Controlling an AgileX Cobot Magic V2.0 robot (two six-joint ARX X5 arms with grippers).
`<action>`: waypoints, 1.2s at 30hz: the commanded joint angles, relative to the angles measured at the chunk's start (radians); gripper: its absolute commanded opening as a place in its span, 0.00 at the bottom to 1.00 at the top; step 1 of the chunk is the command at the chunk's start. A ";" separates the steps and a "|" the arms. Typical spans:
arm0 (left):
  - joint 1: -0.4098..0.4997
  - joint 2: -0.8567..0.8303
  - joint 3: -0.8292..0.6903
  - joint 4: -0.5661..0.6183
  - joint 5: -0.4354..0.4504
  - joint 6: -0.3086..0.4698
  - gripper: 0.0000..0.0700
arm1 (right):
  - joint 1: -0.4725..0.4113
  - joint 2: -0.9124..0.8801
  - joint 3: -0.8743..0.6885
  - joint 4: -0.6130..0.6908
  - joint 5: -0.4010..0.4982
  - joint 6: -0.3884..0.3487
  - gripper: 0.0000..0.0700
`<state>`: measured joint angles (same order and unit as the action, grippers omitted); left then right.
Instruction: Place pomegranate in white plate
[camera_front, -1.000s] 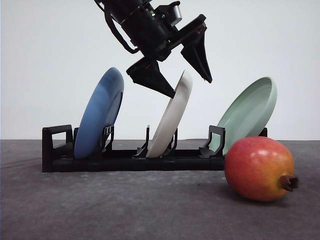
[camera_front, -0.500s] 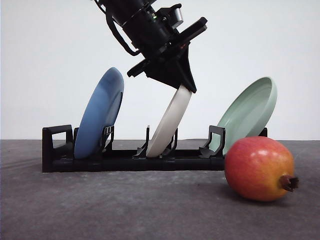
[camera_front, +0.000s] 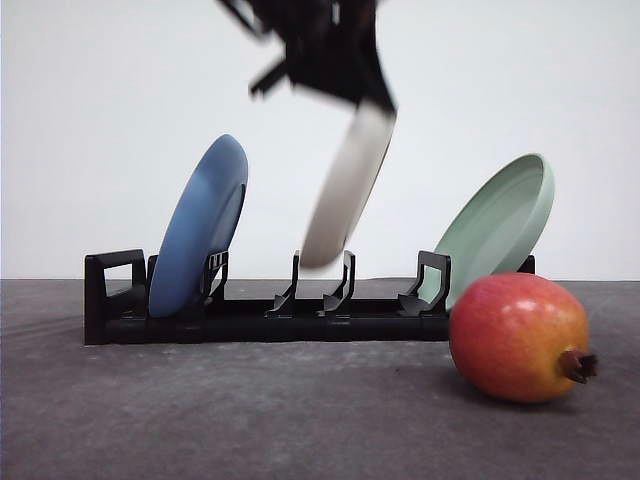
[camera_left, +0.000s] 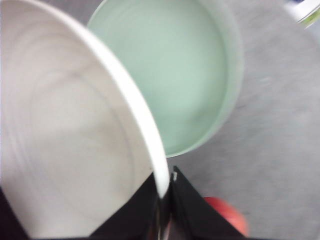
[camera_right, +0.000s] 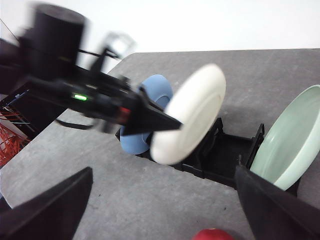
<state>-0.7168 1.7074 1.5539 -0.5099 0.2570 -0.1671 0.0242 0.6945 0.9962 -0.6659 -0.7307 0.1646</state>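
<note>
I see the grey table (camera_front: 200, 420) carrying a black rack (camera_front: 260, 315) with slots. In the rack, the blue plate (camera_front: 200, 225) leans at the left end and the pale green plate (camera_front: 500, 225) leans at the right end; the middle slot stands bare. The white plate (camera_front: 345, 190) hangs tilted in the air above that middle slot, clear of the rack, its upper rim pinched by my left claw (camera_front: 345, 85), which is clamped on it; the claw and plate are blurred. The left wrist view shows the dark fingers (camera_left: 187, 207) closed over the plate's edge. My right claw (camera_right: 160, 210) has its fingers wide apart, holding nothing, above the table in front of the rack. The pomegranate (camera_front: 518, 337) lies on the table just in front of the rack's right end, below the green plate, crown tip pointing right.
</note>
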 joint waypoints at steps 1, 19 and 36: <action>-0.023 -0.044 0.029 -0.007 0.005 -0.007 0.00 | 0.001 0.005 0.019 0.006 -0.003 0.008 0.83; -0.469 -0.314 -0.002 -0.486 -0.474 0.043 0.00 | 0.001 0.004 0.019 0.001 -0.003 0.009 0.83; -0.608 -0.143 -0.380 -0.320 -0.604 -0.035 0.00 | 0.001 0.004 0.019 -0.034 -0.003 0.008 0.83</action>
<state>-1.3102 1.5353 1.1692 -0.8378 -0.3374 -0.1858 0.0242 0.6945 0.9962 -0.7010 -0.7307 0.1650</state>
